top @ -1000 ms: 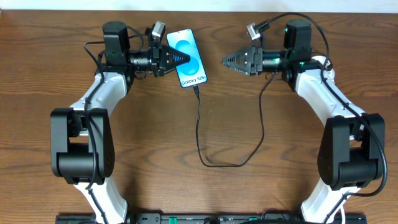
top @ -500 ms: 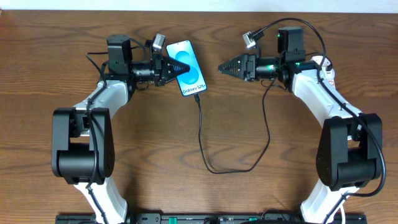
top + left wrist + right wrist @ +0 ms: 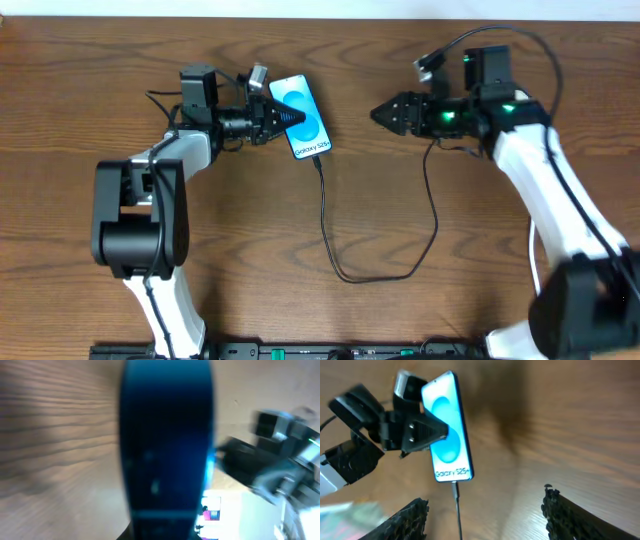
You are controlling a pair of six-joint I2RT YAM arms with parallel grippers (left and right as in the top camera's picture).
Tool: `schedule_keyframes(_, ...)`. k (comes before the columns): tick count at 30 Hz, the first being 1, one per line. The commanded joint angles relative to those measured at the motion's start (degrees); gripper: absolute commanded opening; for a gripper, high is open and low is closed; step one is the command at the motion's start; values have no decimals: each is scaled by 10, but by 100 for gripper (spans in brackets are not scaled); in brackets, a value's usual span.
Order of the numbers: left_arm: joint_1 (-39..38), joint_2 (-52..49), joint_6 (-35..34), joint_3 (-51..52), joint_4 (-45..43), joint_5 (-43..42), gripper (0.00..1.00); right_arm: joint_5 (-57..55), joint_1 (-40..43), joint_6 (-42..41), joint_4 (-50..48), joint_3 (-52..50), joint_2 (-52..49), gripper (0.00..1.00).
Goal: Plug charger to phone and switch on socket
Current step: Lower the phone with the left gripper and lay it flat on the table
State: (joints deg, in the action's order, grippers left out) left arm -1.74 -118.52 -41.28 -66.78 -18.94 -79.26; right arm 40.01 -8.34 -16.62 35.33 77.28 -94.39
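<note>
- Your left gripper [image 3: 283,114] is closed on the phone [image 3: 303,115], in the upper middle of the overhead view. Its dark fingers pinch the phone's left edge and reach over the blue screen.
- In the left wrist view the phone fills the centre as a blurred dark-blue bar, which fits a clamp on its edge.
- The charger [image 3: 322,210] meets the phone's lower edge. From there the black cable drops toward the bottom of the frame, loops across the table [image 3: 450,300] and climbs toward the right arm.
- In the right wrist view the plug tip sits against the phone's port. It looks seated to me, though you cannot confirm its depth from here.
- Your right gripper [image 3: 377,115] is spread wide and empty, pointing at the phone from the upper right, well apart from it.
- I judge the plugging step to be finished or nearly so, which leaves the switch.
- The socket is not visible in any view. It may lie under the right arm, but you cannot tell.
- For the next move, find the socket first, then press its switch with the free right gripper. Keep clear of the cable so the plug is not tugged out.
</note>
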Motion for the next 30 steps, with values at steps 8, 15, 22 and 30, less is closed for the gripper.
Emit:
schedule_keyframes(8,-35,-23,54,-1,39,44,7,-153,-4,30,57,7,68,73)
schedule_keyframes(15,-51,-23,83,-1,125,130,7,-166,-4,35,71,7,67,73)
schedule_keyframes(22,-66,-23,89,-1,176,183,7,-166,-4,37,72,7,67,73)
schedule_keyframes(30,-91,-23,115,-1,264,271,8,-182,-6,37,78,7,67,74)
